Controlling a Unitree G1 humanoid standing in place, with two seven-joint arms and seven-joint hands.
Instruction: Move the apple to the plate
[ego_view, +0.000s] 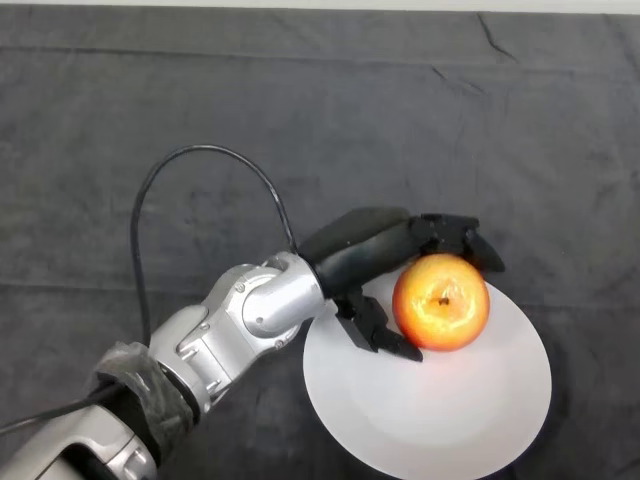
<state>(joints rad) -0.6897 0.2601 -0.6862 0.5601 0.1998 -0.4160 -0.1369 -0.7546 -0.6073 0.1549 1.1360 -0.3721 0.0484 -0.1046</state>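
A red and yellow apple (441, 302) sits over the upper part of the white plate (430, 410), stem side up. My left hand (375, 250) is curled round it: the fingers wrap over its far side and the thumb lies against its near left side. I cannot tell whether the apple rests on the plate or hangs just above it. The silver-grey arm comes in from the lower left.
The dark cloth (300, 120) covers the whole table, with a few creases at the far right.
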